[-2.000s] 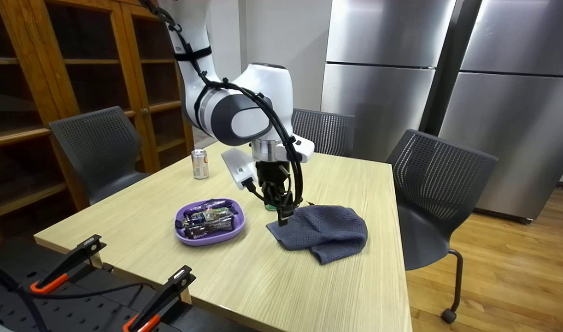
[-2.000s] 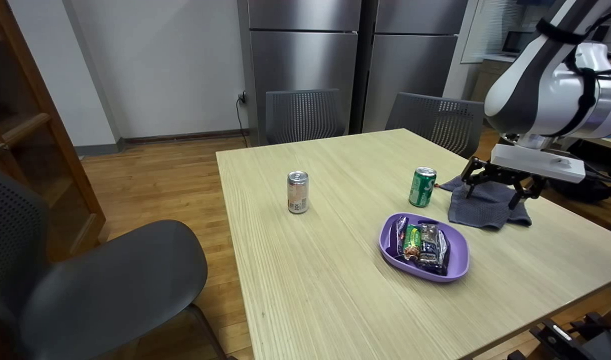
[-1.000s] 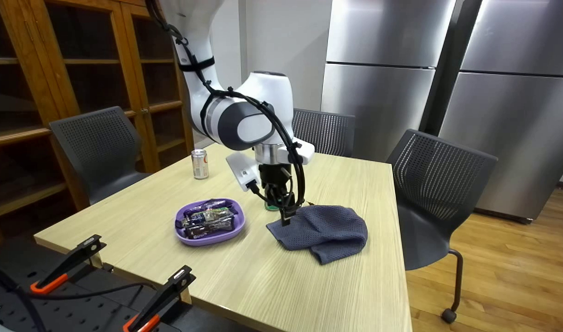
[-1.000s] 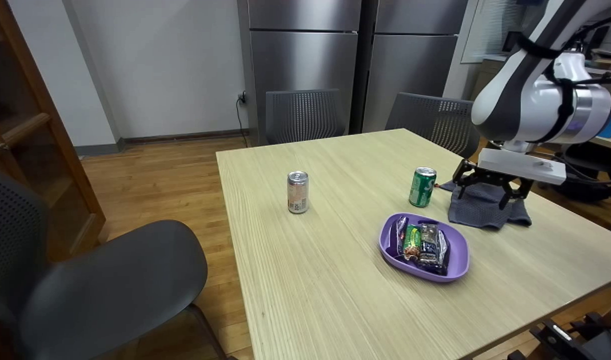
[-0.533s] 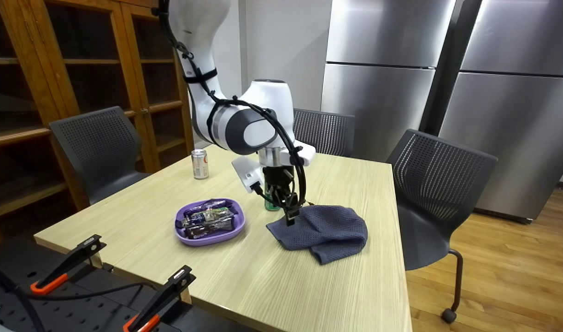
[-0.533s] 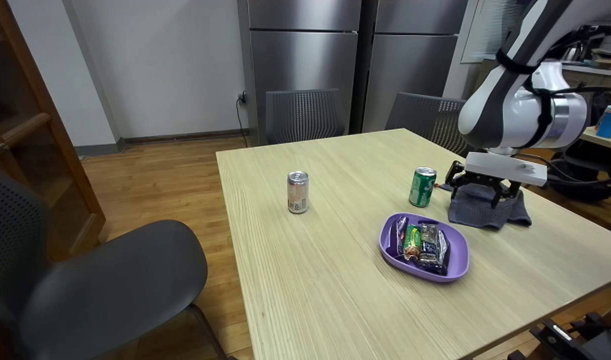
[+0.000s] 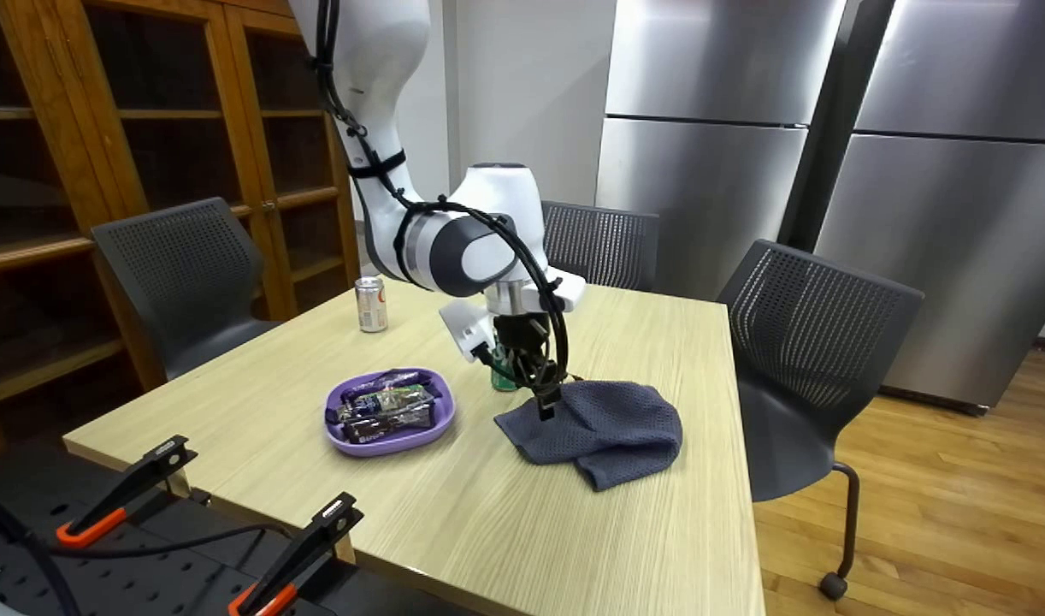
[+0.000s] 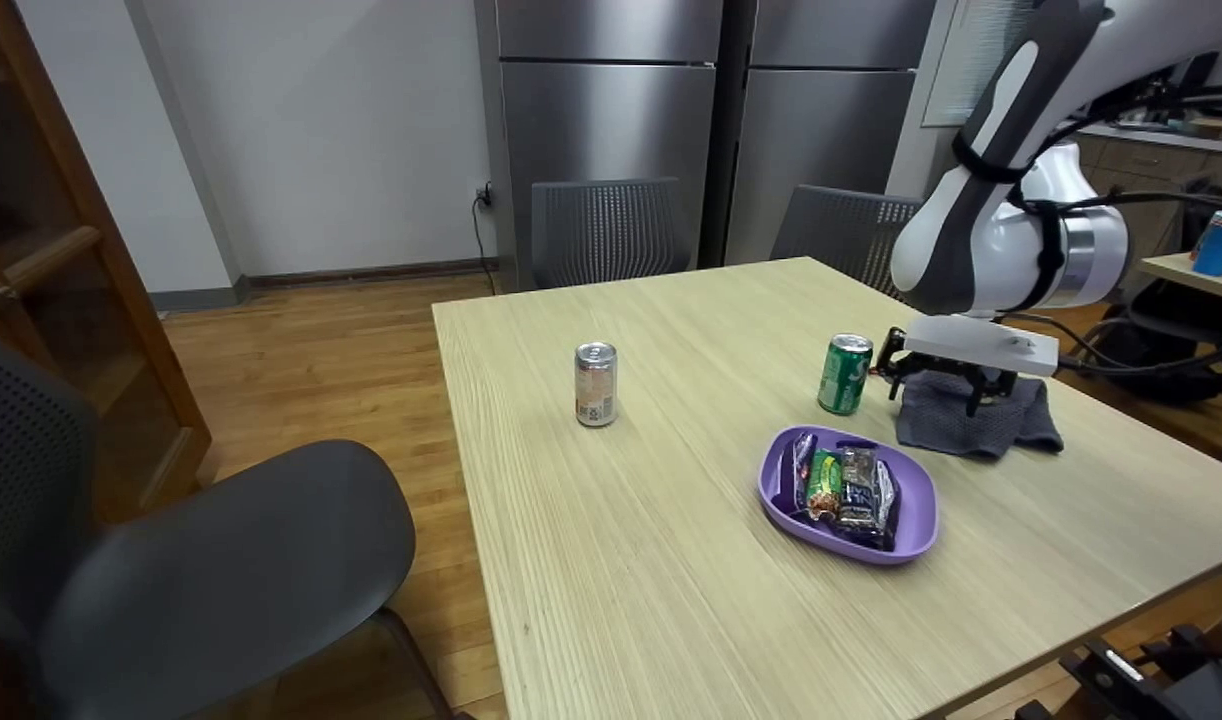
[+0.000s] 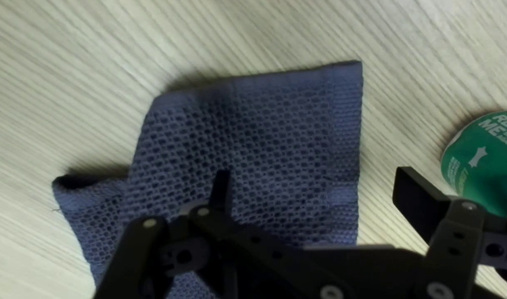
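A dark blue cloth [image 9: 274, 145] lies folded over itself on the pale surface [image 8: 621, 550], beneath a spread, empty pincer [image 9: 313, 182]; in the wrist view one fingertip [image 9: 221, 189] shows over the weave, the other beyond its hem, near a green can [image 8: 845, 375]; contact is unclear; a sound pinch likely calls for level fingertips, a gathered fold, and clearance from can and purple tray [image 8: 918, 505].
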Available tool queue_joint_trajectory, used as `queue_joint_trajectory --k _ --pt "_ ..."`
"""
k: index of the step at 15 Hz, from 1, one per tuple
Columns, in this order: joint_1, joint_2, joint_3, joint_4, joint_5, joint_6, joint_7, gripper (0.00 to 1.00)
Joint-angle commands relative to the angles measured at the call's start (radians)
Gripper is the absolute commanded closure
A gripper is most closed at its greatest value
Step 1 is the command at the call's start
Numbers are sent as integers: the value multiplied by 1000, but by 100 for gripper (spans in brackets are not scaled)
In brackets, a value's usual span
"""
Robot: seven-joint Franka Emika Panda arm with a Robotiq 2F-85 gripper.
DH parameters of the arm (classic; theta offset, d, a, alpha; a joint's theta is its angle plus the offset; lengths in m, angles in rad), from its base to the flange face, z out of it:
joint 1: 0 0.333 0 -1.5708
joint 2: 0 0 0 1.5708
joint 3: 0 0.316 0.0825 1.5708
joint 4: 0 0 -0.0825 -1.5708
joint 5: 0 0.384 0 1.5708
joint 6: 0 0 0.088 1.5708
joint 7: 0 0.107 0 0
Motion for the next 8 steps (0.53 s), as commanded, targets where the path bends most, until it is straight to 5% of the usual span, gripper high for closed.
queue_joint_trajectory --k 1,8 --pt "59 40 -59 52 -29 -46 72 0" --pt "110 78 -108 83 -47 -78 110 0"
